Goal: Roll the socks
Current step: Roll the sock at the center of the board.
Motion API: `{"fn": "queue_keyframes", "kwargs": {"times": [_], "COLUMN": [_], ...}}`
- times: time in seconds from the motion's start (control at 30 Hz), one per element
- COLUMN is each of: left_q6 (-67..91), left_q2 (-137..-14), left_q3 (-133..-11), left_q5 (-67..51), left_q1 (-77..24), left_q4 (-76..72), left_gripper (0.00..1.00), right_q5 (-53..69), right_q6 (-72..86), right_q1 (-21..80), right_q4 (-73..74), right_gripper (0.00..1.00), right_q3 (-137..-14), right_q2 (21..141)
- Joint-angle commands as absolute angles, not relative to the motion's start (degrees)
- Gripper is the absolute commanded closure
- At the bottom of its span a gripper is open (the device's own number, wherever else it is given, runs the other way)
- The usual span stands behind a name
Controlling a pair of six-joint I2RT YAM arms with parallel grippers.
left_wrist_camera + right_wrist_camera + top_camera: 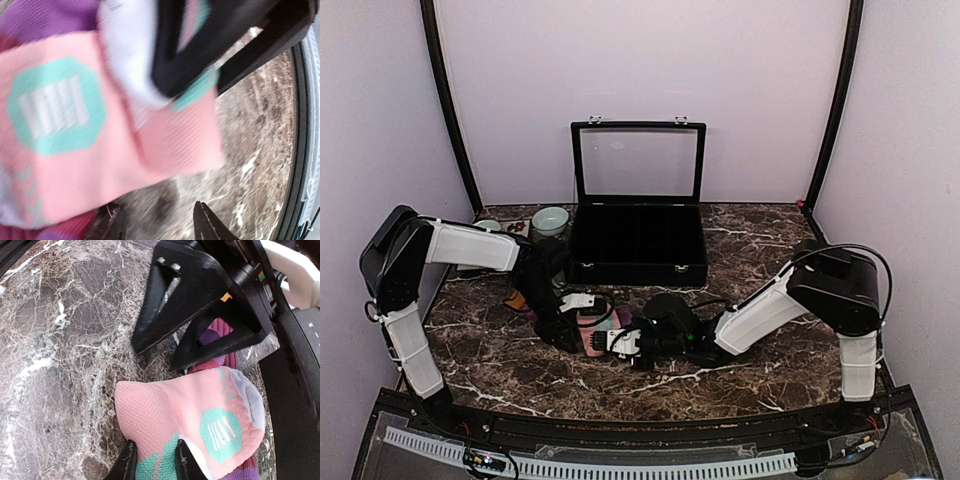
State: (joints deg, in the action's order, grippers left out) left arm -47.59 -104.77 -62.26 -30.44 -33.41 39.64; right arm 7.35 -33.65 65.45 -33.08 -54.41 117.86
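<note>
Now two socks lie together on the marble table (760,240), just in front of the one black case (638,245) with its lid raised, before the left half of its front wall. The salmon-pink sock (190,410) lies on top, folded over on itself, and shows one mint octagon with white bars. The maroon sock (220,332) lies under it. Only a strip of maroon and purple shows at the pink sock's edge on the left side, and a little purple at its opposite edge.

Two arms reach in to that spot, one from each side of the case. The right claw (155,465) is closed on the pink sock, with its two fingers pinching a mint and white part at the sock's edge farthest from the case. The left claw (160,225) stands parted over the socks from the left side. Its two fingertips are apart with only bare marble between them, and it has hold of nothing. From the right wrist view, its black fingers (165,305) stand spread just beside the pink sock, and the maroon strip shows in the gap between them.

One pale green bowl (550,220) stands just left of the case's back corner, well apart from the socks.
</note>
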Motion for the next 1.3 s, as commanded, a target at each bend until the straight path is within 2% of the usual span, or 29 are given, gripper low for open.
{"fn": "queue_keyframes", "kwargs": {"times": [0.0, 0.4, 0.63, 0.97, 1.27], "left_q6": [-47.49, -45.61, -44.78, -42.49, -40.09], "left_q2": [-102.91, -101.96, -102.15, -107.16, -106.74], "left_q3": [-63.55, -66.22, -67.72, -65.49, -62.44], "left_q5": [-25.66, -29.08, -30.29, -18.35, -9.71], "left_q1": [-29.79, -28.71, -28.69, -28.81, -28.25], "left_q4": [42.59, 41.95, 41.19, 35.84, 32.38], "left_gripper": [0.52, 0.56, 0.56, 0.6, 0.63], "right_q5": [6.06, 6.95, 4.07, 1.81, 2.84], "right_q6": [-28.68, -24.93, -16.94, -6.47, -4.39], "right_q1": [67.14, 67.88, 67.85, 67.76, 68.94], "right_q4": [-14.53, -11.32, -11.47, -11.32, -6.54], "right_gripper": [0.92, 0.93, 0.93, 0.94, 0.94], "right_q3": [-48.59, -48.25, -42.74, -36.15, -40.75], "right_q2": [121.2, 120.75, 117.1, 108.85, 111.88]}}
